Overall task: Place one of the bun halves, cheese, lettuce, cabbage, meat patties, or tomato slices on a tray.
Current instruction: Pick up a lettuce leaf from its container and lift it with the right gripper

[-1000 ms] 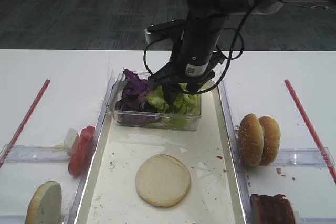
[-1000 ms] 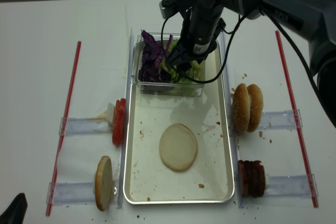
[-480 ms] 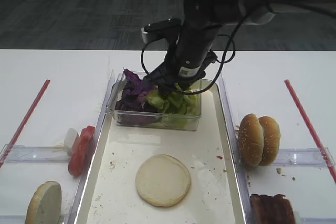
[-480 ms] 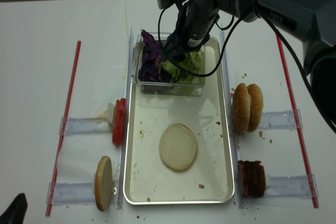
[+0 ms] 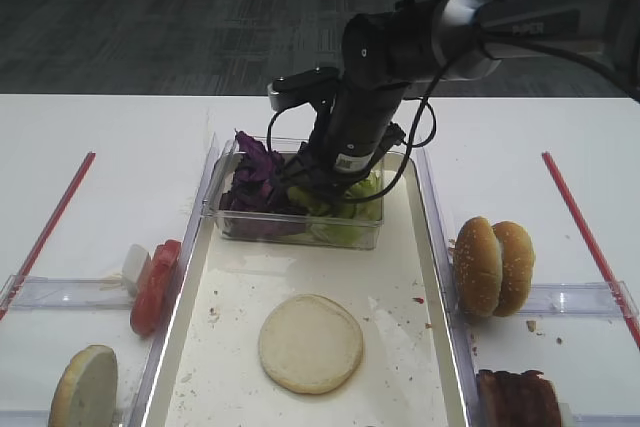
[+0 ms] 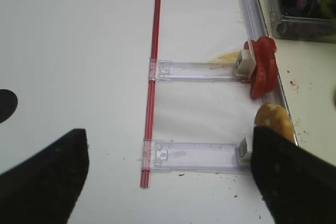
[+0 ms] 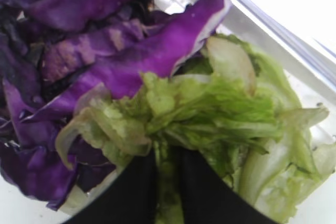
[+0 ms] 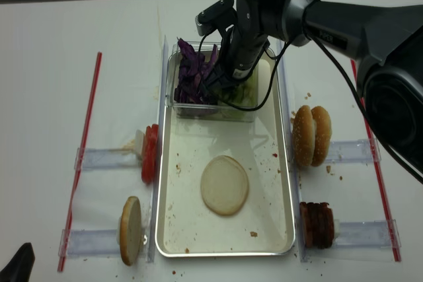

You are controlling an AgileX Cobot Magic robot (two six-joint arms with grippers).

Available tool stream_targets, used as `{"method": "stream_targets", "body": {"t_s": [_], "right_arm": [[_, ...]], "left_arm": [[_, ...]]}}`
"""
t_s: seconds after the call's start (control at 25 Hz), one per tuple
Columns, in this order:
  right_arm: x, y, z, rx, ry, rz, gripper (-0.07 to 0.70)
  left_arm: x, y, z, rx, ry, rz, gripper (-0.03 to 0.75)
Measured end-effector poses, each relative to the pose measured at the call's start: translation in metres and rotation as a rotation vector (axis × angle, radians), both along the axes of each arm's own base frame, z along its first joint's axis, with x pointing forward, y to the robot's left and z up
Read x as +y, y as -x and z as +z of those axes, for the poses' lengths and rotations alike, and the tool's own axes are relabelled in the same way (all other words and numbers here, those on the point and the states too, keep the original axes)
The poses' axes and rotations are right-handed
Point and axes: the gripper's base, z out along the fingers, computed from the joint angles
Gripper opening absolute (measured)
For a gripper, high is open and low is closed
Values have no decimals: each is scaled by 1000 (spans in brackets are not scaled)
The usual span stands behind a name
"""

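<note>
- A clear plastic box (image 5: 300,232) sits in the far end of the tray (image 5: 400,287), its walls standing around the leaves; the cabbage (image 5: 255,172) fills its left half and lies pressed against the lettuce (image 5: 345,222) in the right half.
- On the tray's bare middle lies one bun half (image 5: 311,343), cut face up, well apart from the box.
- Outside the tray's right rim, two bun halves (image 5: 494,265) stand on edge in a clear holder; the meat patties (image 5: 518,399) lie near the table's near right edge.
- Outside the left rim stand the tomato slices (image 5: 156,284), with another bun half (image 5: 84,387) on edge nearer the front edge.
- Red strips (image 5: 47,229) run along the table on both sides.
- The right gripper (image 7: 165,174) reaches down into the box, fingers (image 7: 137,192) drawn close together on a clump of lettuce, with green leaf showing in the narrow gap between them.
- The left gripper (image 6: 168,182) hangs over the table left of the tray, its fingers (image 6: 47,177) wide apart and holding nothing.
</note>
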Motion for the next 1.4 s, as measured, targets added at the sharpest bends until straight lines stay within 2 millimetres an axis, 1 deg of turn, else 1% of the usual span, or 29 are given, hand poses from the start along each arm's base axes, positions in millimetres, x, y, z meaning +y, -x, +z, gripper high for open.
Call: {"method": "stream_targets", "body": {"t_s": [0.08, 0.24, 0.44, 1.04, 1.24, 1.4], "right_arm": [[0, 0, 1, -4, 3, 2, 62], [1, -2, 11, -10, 2, 9, 41], [4, -6, 36, -12, -5, 21, 40], [8, -11, 91, -4, -6, 42, 39], [8, -11, 102, 3, -4, 24, 39], [5, -9, 103, 27, 23, -3, 39]], "left_arm": [[0, 0, 0, 0, 0, 0, 613], [0, 0, 0, 0, 0, 0, 613], [0, 0, 0, 0, 0, 0, 613], [0, 0, 0, 0, 0, 0, 613], [0, 0, 0, 0, 0, 0, 613], [0, 0, 0, 0, 0, 0, 613]]}}
